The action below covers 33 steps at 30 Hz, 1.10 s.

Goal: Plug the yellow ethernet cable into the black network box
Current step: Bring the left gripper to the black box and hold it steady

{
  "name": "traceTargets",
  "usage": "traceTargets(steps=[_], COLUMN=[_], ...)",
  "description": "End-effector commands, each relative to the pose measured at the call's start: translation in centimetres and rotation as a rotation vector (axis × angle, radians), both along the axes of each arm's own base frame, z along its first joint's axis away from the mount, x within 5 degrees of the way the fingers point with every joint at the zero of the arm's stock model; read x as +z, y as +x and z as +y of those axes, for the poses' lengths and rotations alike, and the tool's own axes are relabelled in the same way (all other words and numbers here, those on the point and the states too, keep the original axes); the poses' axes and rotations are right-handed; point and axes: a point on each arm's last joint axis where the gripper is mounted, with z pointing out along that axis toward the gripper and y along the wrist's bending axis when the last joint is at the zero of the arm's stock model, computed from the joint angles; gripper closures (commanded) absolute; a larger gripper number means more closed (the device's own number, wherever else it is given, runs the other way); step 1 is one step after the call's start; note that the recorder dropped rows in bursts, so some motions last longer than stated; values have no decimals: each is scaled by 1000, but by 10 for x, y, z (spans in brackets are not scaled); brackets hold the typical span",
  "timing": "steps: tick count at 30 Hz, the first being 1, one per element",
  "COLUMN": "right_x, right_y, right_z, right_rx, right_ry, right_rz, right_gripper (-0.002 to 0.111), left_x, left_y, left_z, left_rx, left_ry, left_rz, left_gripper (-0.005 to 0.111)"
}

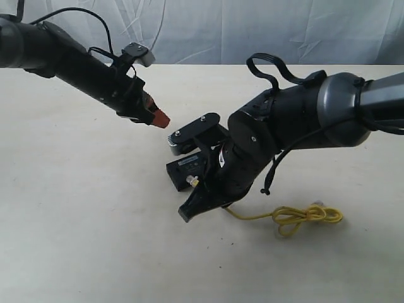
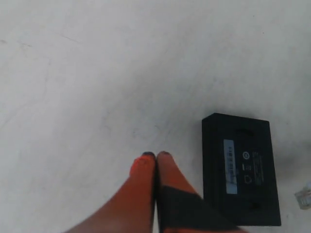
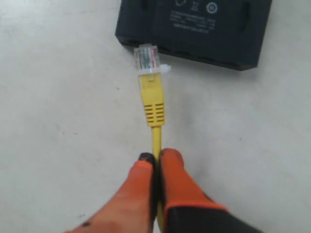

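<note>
- The pale table (image 1: 76,240) is carrying the black network box (image 2: 241,167), which is lying flat.
- The right gripper (image 3: 156,156) is pinching the yellow ethernet cable (image 3: 156,136) just behind its boot.
- The left gripper (image 2: 156,155) is hanging beside the box, fingers pressed together, holding nothing.
- The clear plug (image 3: 147,58) is pointing at the box's side face, right against its edge; whether it is touching cannot be told.

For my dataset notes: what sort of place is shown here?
Probably a robot lab bench: a pale table, a wrinkled white cloth backdrop, and the yellow ethernet cable and black network box as test props.
</note>
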Motion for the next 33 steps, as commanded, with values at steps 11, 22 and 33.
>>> traceTargets(steps=[11, 22, 33], right_x=[0, 1, -18], right_y=[-4, -2, 2], right_z=[-2, -1, 0], right_rx=[6, -52, -57], right_ry=[-24, -8, -35], right_rz=[23, 13, 11], right_gripper=[109, 109, 109], left_x=[-37, -56, -57], left_y=[-5, -11, -10], left_z=[-15, -17, -16], left_rx=[-83, -111, -111], left_ry=[-117, -153, -143], left_rz=[122, 219, 212], left_gripper=[107, 107, 107])
